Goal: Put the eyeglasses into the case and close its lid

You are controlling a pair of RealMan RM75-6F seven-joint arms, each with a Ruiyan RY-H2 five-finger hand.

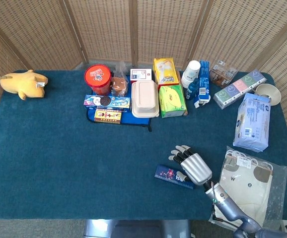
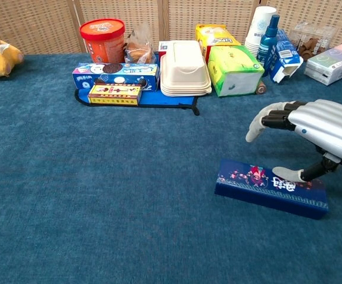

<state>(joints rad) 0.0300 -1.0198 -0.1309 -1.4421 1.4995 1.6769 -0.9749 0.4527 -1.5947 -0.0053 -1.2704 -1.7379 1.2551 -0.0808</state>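
While the case [image 2: 270, 188] lies flat and lidded near the table's [image 2: 100, 225] front edge, the right hand [image 2: 310, 133] hovers over the case's right end, holding nothing: fingers arched above it, thumb tip on or just over the lid. Best to press down evenly along the lid. No eyeglasses show. Far beyond the case stands the white lunch box [image 2: 184, 68]; the left hand is unseen

Right silver five-finger hand [image 2: 313, 127] only, reaching in from the near right corner on a grey forearm (wrist low at the bench's front edge). Palm turned down, fingers [image 1: 181, 150] apart and gently curled, thumb tip lowered beneath. Nothing gripped. Left hand unseen.
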